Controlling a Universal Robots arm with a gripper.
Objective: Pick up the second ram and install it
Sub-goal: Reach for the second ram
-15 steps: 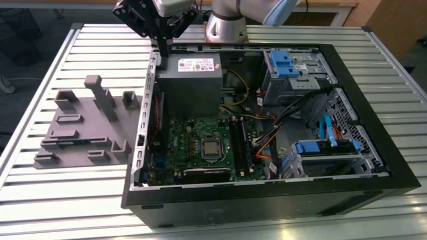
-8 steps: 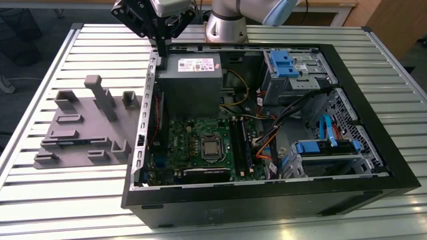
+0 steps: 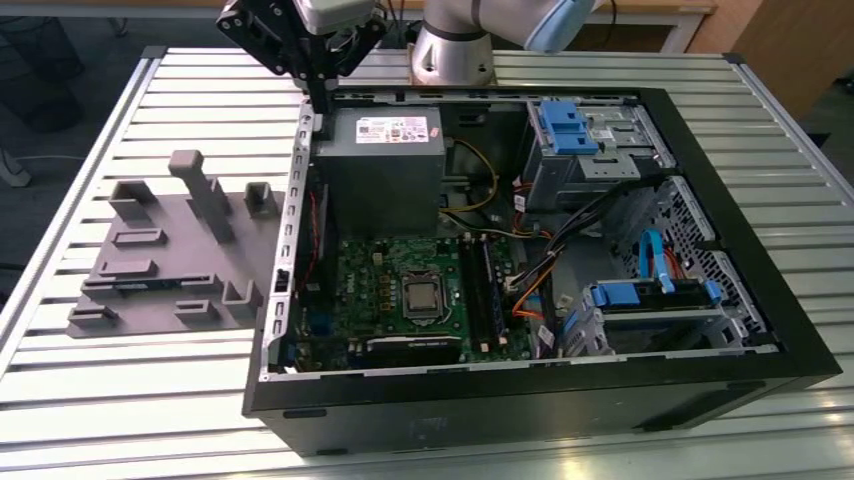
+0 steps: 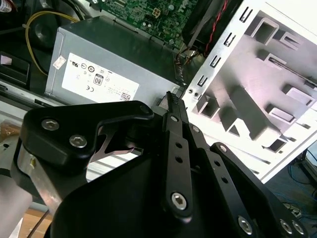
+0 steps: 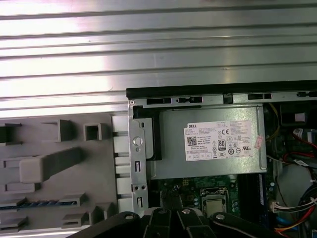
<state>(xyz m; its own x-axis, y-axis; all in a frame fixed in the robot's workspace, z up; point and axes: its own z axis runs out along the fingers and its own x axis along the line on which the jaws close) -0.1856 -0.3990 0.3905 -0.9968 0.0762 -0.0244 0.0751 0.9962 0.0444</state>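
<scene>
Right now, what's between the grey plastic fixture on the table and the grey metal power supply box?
The computer case's silver slotted side wall stands between the fixture and the power supply, seen in the first wrist view.

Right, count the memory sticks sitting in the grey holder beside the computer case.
1. The second ram sits in a slot of the grey holder, on the exterior view's left of the computer case. More could be hidden behind the holder's posts.

In the exterior view we see open room above the motherboard (image 3: 374,265); the power supply (image 3: 380,150) blocks twelve o'clock, cables (image 3: 530,285) crowd three o'clock.
</scene>
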